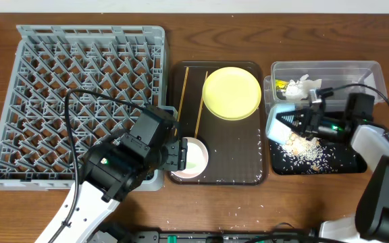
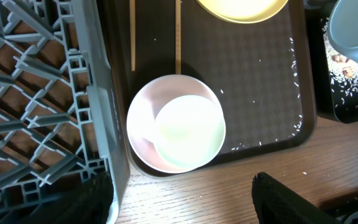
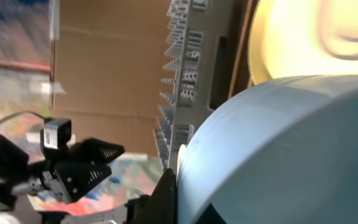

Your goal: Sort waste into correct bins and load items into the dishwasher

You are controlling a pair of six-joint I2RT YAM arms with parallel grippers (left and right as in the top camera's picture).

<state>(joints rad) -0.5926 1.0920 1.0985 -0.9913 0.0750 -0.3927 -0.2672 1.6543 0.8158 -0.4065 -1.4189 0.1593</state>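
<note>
My right gripper (image 1: pixel 301 123) is shut on the rim of the light blue bowl (image 1: pixel 277 121), held tilted over the black tray (image 1: pixel 346 160), where rice scraps (image 1: pixel 302 152) lie. The bowl fills the lower right of the right wrist view (image 3: pixel 278 143). The clear tub (image 1: pixel 356 71) holds the green-and-yellow wrapper (image 1: pixel 280 86) and the white tissue (image 1: pixel 304 85). My left gripper (image 1: pixel 177 154) is open and empty, above and to the left of the pinkish-white bowl (image 2: pixel 143 127), which has the white cup (image 2: pixel 188 130) in it. The yellow plate (image 1: pixel 231 93) and chopsticks (image 1: pixel 199 108) lie on the brown tray. The grey dish rack (image 1: pixel 80 88) stands at the left.
The dark brown serving tray (image 1: pixel 248 158) lies between the rack and the bins, with a few rice grains (image 2: pixel 260 144) on it. The left arm's cable arcs over the rack. The rack's near right corner is beside my left finger (image 2: pixel 98 193).
</note>
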